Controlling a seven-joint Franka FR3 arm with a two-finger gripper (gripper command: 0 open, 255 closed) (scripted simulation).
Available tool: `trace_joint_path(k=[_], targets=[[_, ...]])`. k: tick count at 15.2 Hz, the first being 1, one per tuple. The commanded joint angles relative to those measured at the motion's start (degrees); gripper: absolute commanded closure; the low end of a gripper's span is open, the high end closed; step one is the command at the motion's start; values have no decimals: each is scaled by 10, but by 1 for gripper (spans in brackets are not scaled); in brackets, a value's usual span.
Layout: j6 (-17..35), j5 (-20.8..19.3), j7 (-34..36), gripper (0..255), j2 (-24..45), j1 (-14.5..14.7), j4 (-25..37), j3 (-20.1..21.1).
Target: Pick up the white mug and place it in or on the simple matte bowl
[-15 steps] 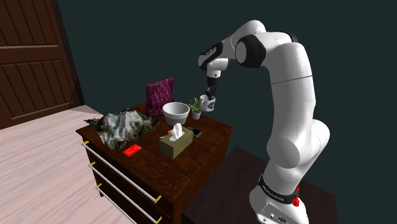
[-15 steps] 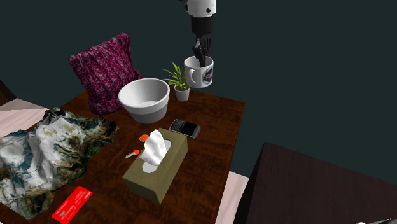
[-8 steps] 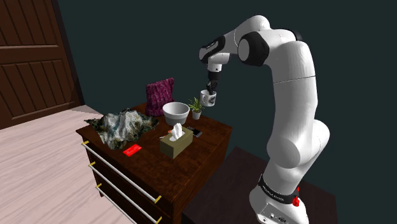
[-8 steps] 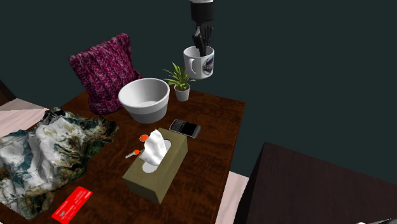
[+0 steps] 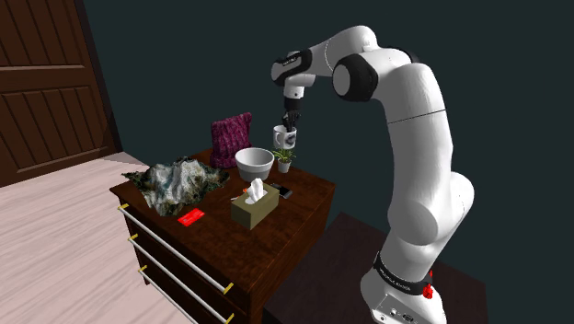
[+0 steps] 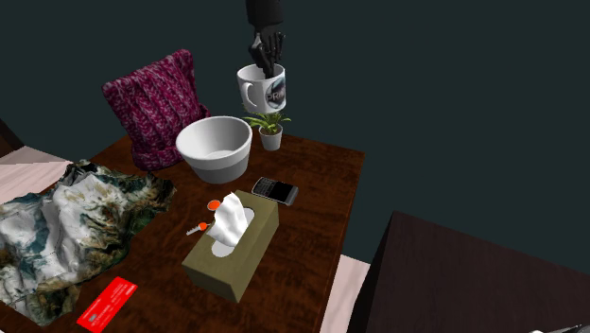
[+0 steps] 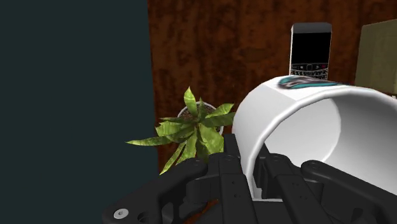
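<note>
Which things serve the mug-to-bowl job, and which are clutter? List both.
Job: white mug, clasped by the fingers; white bowl.
Clutter: potted plant, phone, tissue box, magenta knitted cushion, red card, crumpled patterned cloth.

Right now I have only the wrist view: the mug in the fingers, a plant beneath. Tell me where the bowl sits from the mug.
Observer: In the second exterior view the white bowl stands on the dresser, lower than the white mug and to that view's left of it. The mug hangs above the small plant, not over the bowl.
Operator: Report what is in the bowl.
Observer: Nothing. It stands upright and its inside is bare.
Operator: Give me the mug's attitude.
Observer: Roughly upright, mouth up, handle toward that view's left. The gripper clasps its rim from above.
</note>
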Motion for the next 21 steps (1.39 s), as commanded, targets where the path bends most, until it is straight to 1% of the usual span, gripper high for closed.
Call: trace_joint_path(k=[1, 4, 6, 8, 9, 10, 15, 21], targets=[[-17, 4, 22, 255, 27, 9, 45, 8], [-49, 9, 52, 255, 70, 19, 121, 18], [-76, 12, 73, 255, 106, 24, 186, 25], [-111, 16, 95, 255, 152, 26, 269, 32], [-135, 18, 107, 255, 182, 25, 324, 36], [-148, 20, 113, 255, 199, 24, 355, 38], [-104, 20, 109, 255, 192, 30, 302, 38], [-60, 22, 105, 255, 194, 35, 259, 38]])
